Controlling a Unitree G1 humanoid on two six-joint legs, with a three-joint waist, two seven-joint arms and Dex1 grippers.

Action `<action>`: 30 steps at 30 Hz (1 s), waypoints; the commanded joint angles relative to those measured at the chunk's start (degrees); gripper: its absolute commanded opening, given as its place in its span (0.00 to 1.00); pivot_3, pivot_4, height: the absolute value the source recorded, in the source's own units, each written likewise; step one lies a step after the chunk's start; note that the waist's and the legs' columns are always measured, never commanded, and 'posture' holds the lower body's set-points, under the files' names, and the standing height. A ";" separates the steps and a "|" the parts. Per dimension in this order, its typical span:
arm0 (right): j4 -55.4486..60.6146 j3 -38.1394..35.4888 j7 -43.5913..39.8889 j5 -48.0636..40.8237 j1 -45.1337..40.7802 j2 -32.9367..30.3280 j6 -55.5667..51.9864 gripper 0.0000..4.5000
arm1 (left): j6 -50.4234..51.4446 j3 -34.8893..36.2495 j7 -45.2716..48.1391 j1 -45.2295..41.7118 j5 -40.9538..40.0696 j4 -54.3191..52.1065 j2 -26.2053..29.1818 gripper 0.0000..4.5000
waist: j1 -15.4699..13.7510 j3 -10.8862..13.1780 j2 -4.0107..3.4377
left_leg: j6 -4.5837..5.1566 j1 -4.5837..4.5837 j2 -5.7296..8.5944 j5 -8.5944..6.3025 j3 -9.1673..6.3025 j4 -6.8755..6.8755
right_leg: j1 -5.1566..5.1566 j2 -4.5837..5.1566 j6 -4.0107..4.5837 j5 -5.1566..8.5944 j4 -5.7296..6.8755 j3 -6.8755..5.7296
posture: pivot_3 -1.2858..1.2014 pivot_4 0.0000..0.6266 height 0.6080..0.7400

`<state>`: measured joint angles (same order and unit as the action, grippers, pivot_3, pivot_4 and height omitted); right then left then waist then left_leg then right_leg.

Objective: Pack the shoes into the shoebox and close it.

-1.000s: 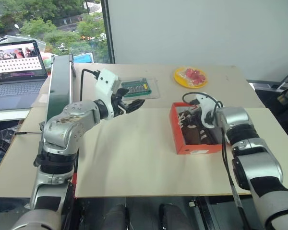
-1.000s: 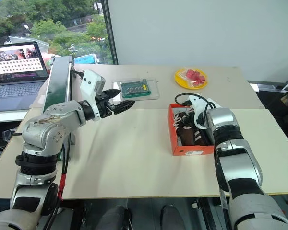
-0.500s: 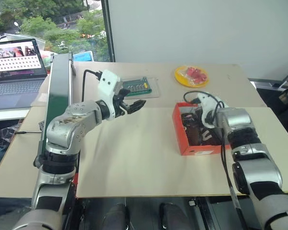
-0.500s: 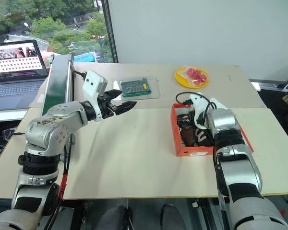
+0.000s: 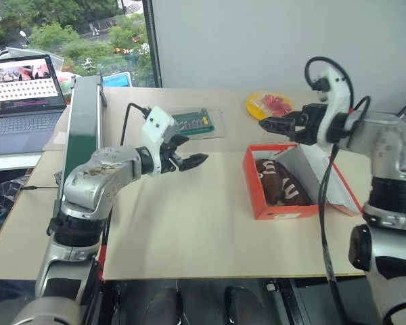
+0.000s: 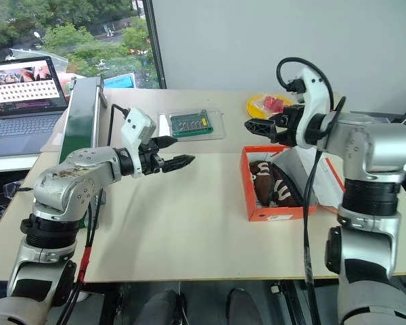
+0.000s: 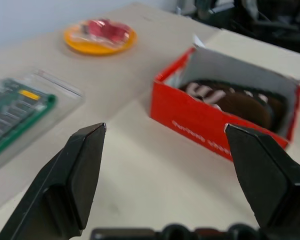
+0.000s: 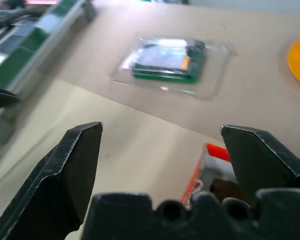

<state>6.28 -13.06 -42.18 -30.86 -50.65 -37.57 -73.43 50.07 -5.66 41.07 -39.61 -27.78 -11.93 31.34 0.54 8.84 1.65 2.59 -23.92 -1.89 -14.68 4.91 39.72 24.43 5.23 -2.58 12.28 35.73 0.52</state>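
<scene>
Yellow plate (image 5: pixel 268 107) and clear tray (image 5: pixel 197 123) behind shoebox (image 5: pixel 279 210).

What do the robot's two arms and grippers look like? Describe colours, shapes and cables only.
Both arms are silver-grey metal segments joined by black ribbed sections. Each wrist carries a white housing with a looping black cable. The left gripper and right gripper each have two black, tapering fingers.

My left hand (image 5: pixel 189 161) has matt black plastic fingers, and so does my right hand (image 5: pixel 271 124). The surface (image 5: pixel 189 223) looks like smooth, pale matt board. The shoebox (image 5: pixel 279 214) is matt orange-red cardboard, white inside. The shoes (image 5: pixel 282 184) look like soft, dull brown suede. The tray (image 5: pixel 220 126) is clear glossy plastic, and the plate (image 5: pixel 254 108) is smooth yellow plastic.
</scene>
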 commanded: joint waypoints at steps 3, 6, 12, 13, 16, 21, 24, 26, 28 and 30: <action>13.68 -6.13 -5.05 -12.27 5.90 -4.56 -5.70 0.78 | -2.92 -1.92 8.05 -0.37 -1.39 -2.11 2.33 0.91 | -0.11 0.01 -0.01 | 0.04 -0.05 0.01 -0.02 -0.04 0.03 | 0.01 0.03 -0.01 0.01 0.02 -0.01 | 0.52 0.24 1.00; 18.10 -6.80 -4.16 -13.17 10.48 -9.33 -8.24 0.55 | -5.55 -3.33 9.83 -2.47 0.55 1.86 1.90 0.91 | -0.26 0.00 -0.01 | 0.05 -0.01 0.03 -0.03 -0.04 0.08 | -0.01 0.03 -0.01 0.01 -0.01 0.02 | 0.52 0.24 1.00; 23.47 -8.95 -1.68 -13.70 20.10 -16.14 -10.59 0.09 | -8.59 -4.98 12.38 -4.99 2.03 6.03 0.40 0.91 | -0.90 0.01 0.01 | 0.07 0.06 0.04 -0.04 -0.05 0.07 | -0.06 0.03 -0.02 0.06 -0.20 0.03 | 0.52 0.24 1.00; 24.37 -9.36 -0.94 -13.13 22.52 -17.18 -11.07 0.00 | -9.14 -5.36 13.10 -5.34 2.21 6.58 0.14 0.91 | -0.93 0.01 0.00 | 0.08 0.06 0.04 -0.04 -0.04 0.07 | -0.06 0.03 -0.02 0.06 -0.21 0.04 | 0.52 0.24 1.00; 26.25 -11.66 0.92 -12.70 28.26 -18.56 -13.19 0.00 | -10.52 -6.24 14.90 -6.22 2.75 7.86 -0.51 0.91 | -1.09 0.01 0.01 | 0.08 0.06 0.03 -0.04 -0.05 0.06 | -0.06 0.02 -0.05 0.08 -0.23 0.05 | 0.52 0.24 1.00; 31.13 -19.99 2.59 -16.98 45.30 -11.99 -19.07 0.00 | -13.11 -7.16 17.16 -8.79 4.70 11.54 -1.34 0.91 | -1.45 0.00 0.04 | 0.09 0.06 0.05 -0.04 -0.12 0.09 | -0.16 -0.01 -0.05 0.08 -0.30 0.00 | 0.52 0.24 1.00; 30.54 -21.52 5.26 -14.31 53.36 -6.76 -18.09 0.00 | -13.81 -7.39 17.77 -9.25 5.49 12.48 -1.82 0.91 | -1.53 0.00 0.03 | 0.10 0.04 0.04 -0.05 -0.15 0.10 | -0.18 -0.01 -0.07 0.09 -0.35 -0.01 | 0.52 0.24 1.00; 26.12 -21.31 8.78 -9.92 57.46 -3.55 -13.26 0.00 | -14.15 -7.63 18.29 -9.18 6.04 12.66 -1.86 0.91 | -1.27 -0.01 0.01 | 0.14 0.04 0.12 -0.08 -0.11 0.11 | -0.16 0.05 -0.13 0.10 -0.32 0.13 | 0.52 0.24 1.00; 21.16 -21.48 12.38 -5.66 58.79 0.58 -5.37 0.00 | -14.43 -7.57 19.03 -8.96 6.05 12.36 -1.93 0.91 | -0.96 -0.02 0.03 | 0.18 0.06 0.11 -0.10 -0.08 0.16 | -0.20 0.03 -0.17 0.09 -0.32 0.16 | 0.52 0.24 1.00; 17.55 -22.55 14.20 -4.33 57.46 4.84 0.76 0.00 | -13.80 -7.16 19.62 -8.94 5.48 11.61 -2.06 0.91 | -0.75 -0.03 0.02 | 0.18 0.14 0.12 -0.10 -0.06 0.18 | -0.22 0.01 -0.18 0.09 -0.29 0.23 | 0.52 0.24 1.00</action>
<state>26.12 -33.20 -30.04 -36.89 8.06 -34.97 -80.06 37.29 -13.70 59.78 -47.35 -21.69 1.17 29.41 -0.21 8.81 1.67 2.76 -23.76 -1.77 -14.78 4.87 39.87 24.22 5.23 -2.77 12.37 35.46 0.77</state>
